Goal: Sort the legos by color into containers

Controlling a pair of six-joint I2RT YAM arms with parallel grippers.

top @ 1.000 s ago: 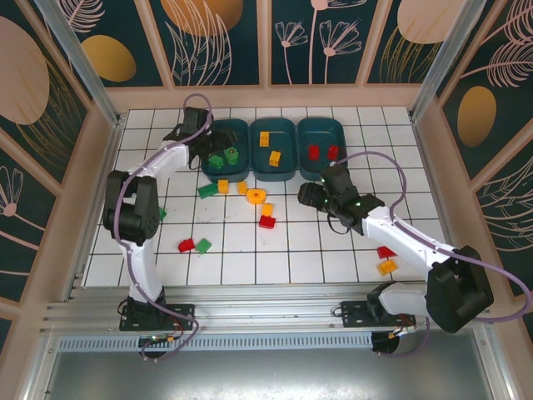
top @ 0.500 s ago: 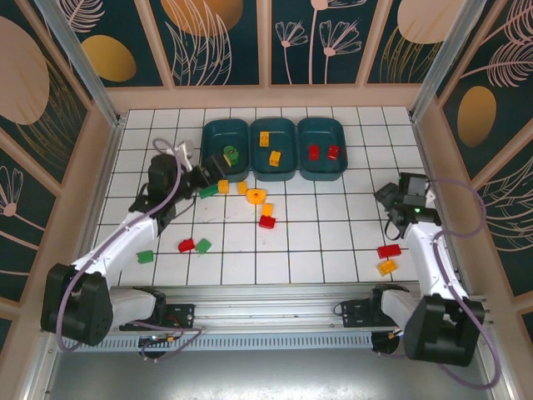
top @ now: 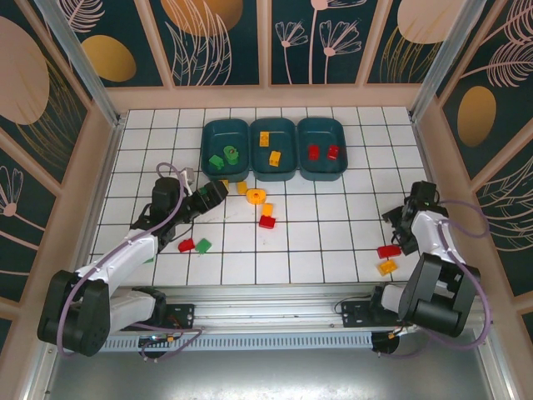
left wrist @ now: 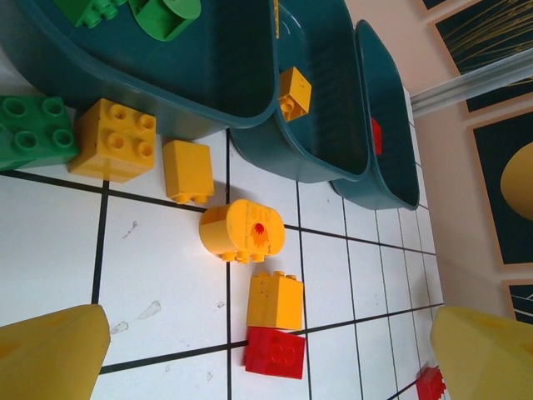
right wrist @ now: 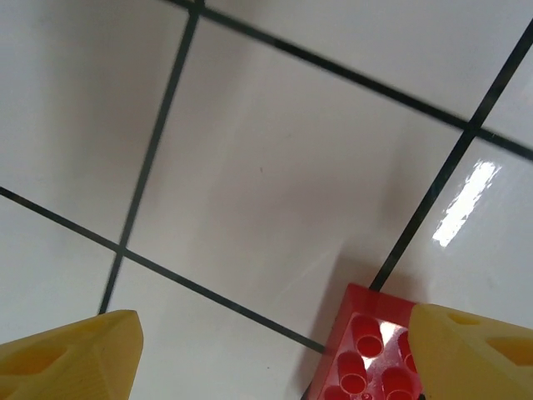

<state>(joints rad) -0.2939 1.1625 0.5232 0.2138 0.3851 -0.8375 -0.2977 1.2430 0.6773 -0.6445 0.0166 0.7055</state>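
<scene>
Three dark teal containers stand in a row at the back: the left one [top: 212,137] holds green legos [top: 231,153], the middle one [top: 286,142] yellow ones [top: 274,156], the right one [top: 323,133] red ones [top: 314,152]. My left gripper [top: 214,192] hovers open just in front of the left container. Ahead of its jaws lie a round yellow piece [left wrist: 243,231], a yellow brick [left wrist: 276,301] and a red brick [left wrist: 276,352]. My right gripper [top: 407,235] is open low over the floor, with a red brick [right wrist: 366,354] just inside its right finger [right wrist: 479,350].
A green brick [left wrist: 33,129] and two yellow bricks [left wrist: 114,139] lie against the left container's front. A red brick [top: 186,245] and a green one [top: 203,245] sit near the front left. An orange piece [top: 386,267] lies by the right red brick [top: 387,251]. Walls close in both sides.
My left gripper has drawn back from the left container to the loose bricks and opened wider. My right arm has swung from the middle to the right side and come down by the red brick.
</scene>
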